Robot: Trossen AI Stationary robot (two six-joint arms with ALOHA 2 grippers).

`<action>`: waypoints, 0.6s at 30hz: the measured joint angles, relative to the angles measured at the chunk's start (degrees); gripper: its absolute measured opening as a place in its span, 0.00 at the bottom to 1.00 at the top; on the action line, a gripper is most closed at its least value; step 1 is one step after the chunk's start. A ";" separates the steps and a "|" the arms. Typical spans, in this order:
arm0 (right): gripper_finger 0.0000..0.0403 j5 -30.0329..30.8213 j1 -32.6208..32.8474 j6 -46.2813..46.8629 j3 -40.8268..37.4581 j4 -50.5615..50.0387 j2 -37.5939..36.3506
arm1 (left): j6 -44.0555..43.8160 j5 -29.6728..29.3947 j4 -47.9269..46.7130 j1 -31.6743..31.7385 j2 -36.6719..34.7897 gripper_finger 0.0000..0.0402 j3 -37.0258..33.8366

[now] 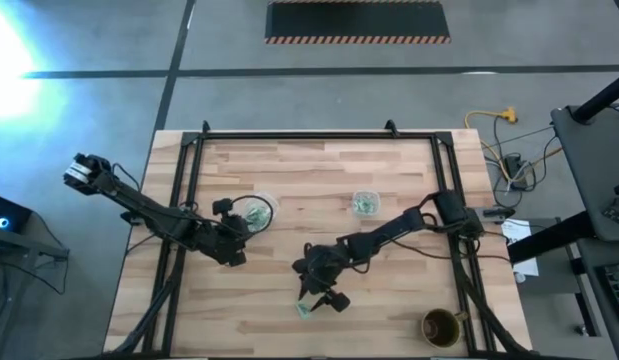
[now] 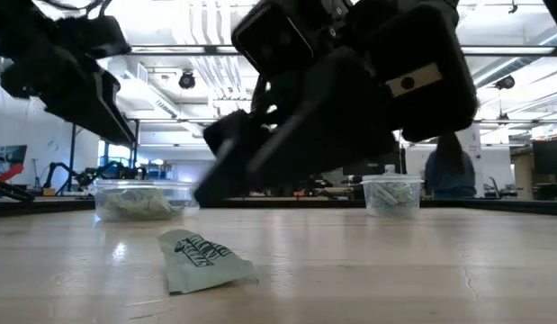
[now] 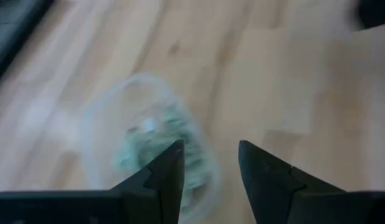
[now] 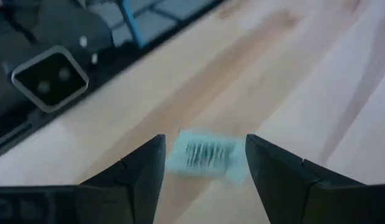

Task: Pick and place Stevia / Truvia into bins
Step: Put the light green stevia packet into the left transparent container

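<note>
While the right hand hovers spread, the packet lies crosswise between its fingers.

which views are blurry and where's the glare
Left wrist view: the larger bin of packets smears with motion blur. Right wrist view: the packet between the open right tool is soft. High view: white glare blows out the floor at top left. Low view: the arm is a dark backlit silhouette.

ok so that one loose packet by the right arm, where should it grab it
The packet lies nearly flat on the table, between the open fingers of the right end effector. Come straight down and pinch across its short width, one finger on each long edge. The low view shows one end curling up, an easier purchase.
</note>
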 joint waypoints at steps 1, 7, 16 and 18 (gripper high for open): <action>0.53 0.01 -0.01 -0.23 0.09 -2.33 -0.46 | 0.48 1.13 1.55 -0.30 0.02 0.34 -0.01; 0.53 5.39 0.13 -1.28 -0.22 -19.85 -6.80 | 9.11 3.59 12.71 -4.46 0.95 0.34 -0.09; 0.51 21.36 1.30 0.83 -9.30 -26.78 -21.92 | 22.14 4.22 31.37 -13.08 8.54 0.34 -0.27; 0.51 23.86 1.21 2.51 -12.59 -26.81 -26.32 | 25.27 4.27 36.42 -14.12 11.56 0.34 -0.31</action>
